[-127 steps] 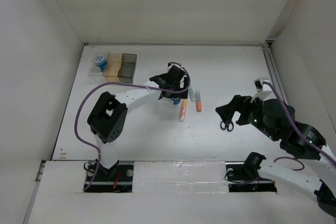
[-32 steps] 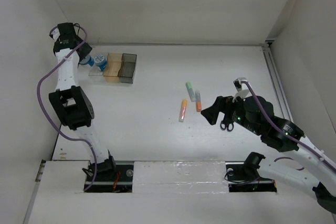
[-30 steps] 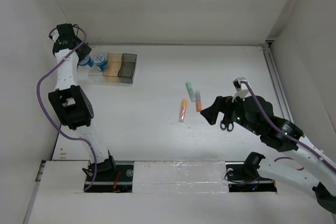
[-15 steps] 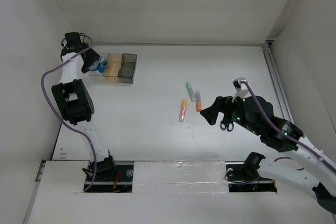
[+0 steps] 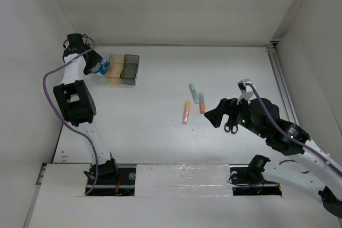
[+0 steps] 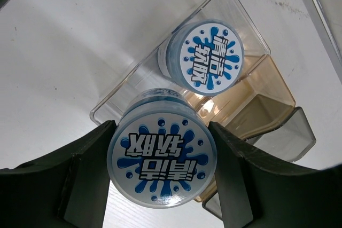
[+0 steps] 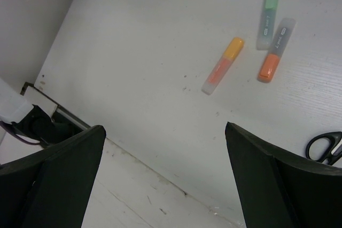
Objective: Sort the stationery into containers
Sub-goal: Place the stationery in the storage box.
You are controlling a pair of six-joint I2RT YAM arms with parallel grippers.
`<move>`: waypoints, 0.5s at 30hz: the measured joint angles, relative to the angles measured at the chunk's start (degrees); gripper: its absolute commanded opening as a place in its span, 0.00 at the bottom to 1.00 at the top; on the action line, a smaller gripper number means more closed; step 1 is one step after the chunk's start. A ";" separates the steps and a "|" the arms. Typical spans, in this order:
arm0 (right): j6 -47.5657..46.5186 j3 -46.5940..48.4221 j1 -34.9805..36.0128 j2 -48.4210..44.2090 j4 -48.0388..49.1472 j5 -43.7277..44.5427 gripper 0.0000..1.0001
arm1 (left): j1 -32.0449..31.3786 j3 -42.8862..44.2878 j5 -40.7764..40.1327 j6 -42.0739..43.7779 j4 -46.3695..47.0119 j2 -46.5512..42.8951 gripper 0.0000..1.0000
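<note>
My left gripper (image 5: 91,67) is shut on a blue-and-white tub (image 6: 161,166) and holds it over the near end of the clear bin (image 6: 122,88). A second tub (image 6: 209,57) stands inside that bin. The amber bin (image 6: 270,100) and dark grey bin (image 6: 294,132) join it in a row. My right gripper (image 7: 165,177) is open and empty above the table, near the black-handled scissors (image 7: 327,145). A green marker (image 7: 268,14), a grey-and-orange marker (image 7: 275,50) and a yellow-orange marker (image 7: 223,66) lie together mid-table.
The bins (image 5: 115,68) sit at the far left corner, close to the left wall. The markers (image 5: 193,101) and scissors (image 5: 231,127) lie right of centre. A rail runs along the table's right edge (image 5: 279,78).
My left gripper carried the tub from mid-table to the far left, then in from the wall to over the clear bin. The right arm has barely moved.
</note>
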 measured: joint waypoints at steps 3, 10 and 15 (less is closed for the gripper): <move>-0.04 -0.13 0.00 0.11 0.02 -0.02 1.00 | 0.00 0.02 -0.70 0.00 0.07 0.24 0.00; -0.04 -0.31 0.00 0.11 0.02 -0.02 1.00 | -0.02 0.11 -2.25 -0.02 -0.20 1.90 0.00; -0.04 -0.31 0.00 0.11 0.02 -0.02 1.00 | 0.00 0.13 -2.19 -0.07 -0.59 2.75 0.08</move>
